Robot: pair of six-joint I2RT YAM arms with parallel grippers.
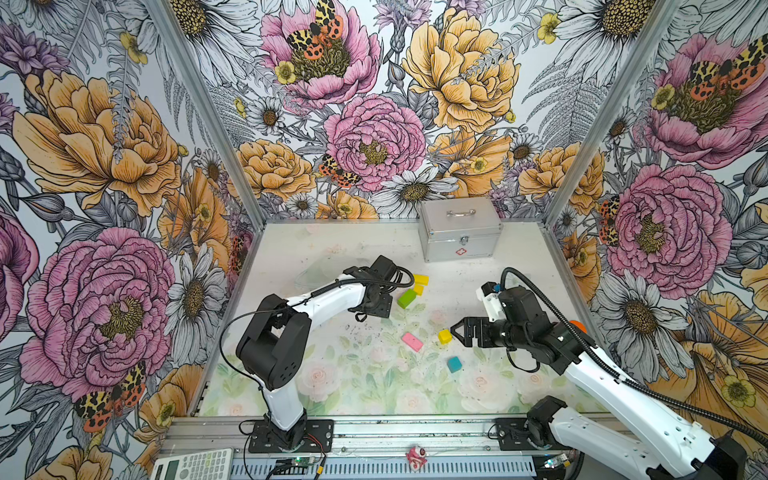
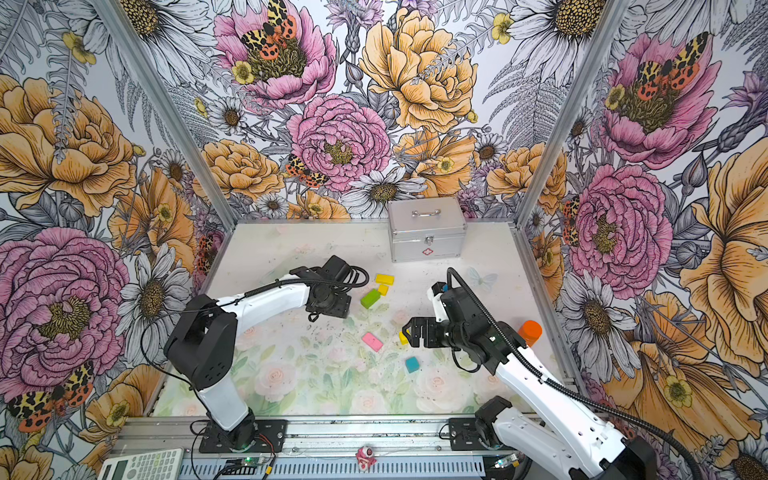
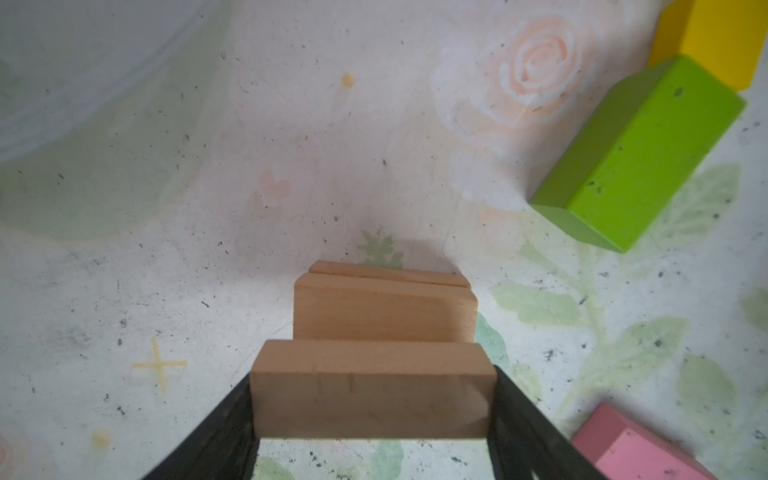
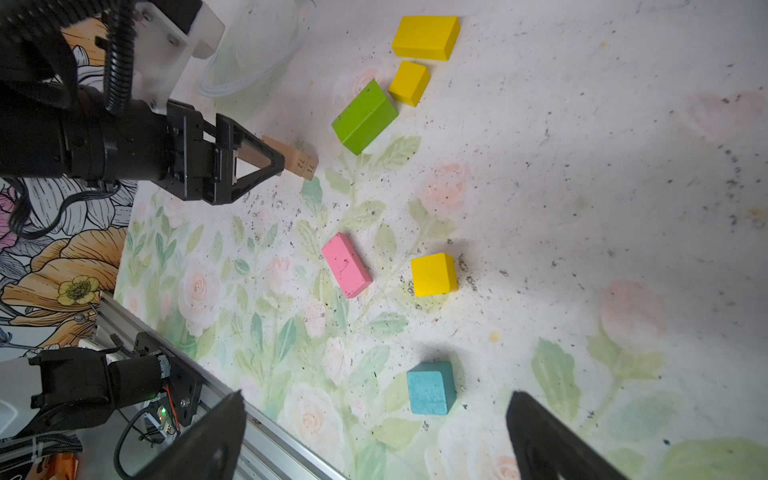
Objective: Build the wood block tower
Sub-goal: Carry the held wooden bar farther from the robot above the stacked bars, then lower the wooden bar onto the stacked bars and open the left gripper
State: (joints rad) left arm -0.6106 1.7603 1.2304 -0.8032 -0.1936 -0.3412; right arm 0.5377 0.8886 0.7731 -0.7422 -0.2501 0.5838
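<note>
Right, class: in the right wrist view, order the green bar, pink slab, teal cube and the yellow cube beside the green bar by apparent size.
1. green bar.
2. teal cube and pink slab: look about alike; the cube lies nearer the camera, so unranked.
3. yellow cube: smallest-looking, but farthest.

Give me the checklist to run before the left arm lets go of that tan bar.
1. Left jaws clamped on the tan bar: ok.
2. The two tan bars lie together just beyond it as a base: ok.
3. Held bar seated on those two: cannot tell, no view shows contact.
4. The green bar is clear of the base: ok, they are apart.
5. Right jaws open, empty and out of the way, beside a yellow cube: ok.
6. The pink slab lies free with nothing on it, ready as the next layer: ok.
</note>
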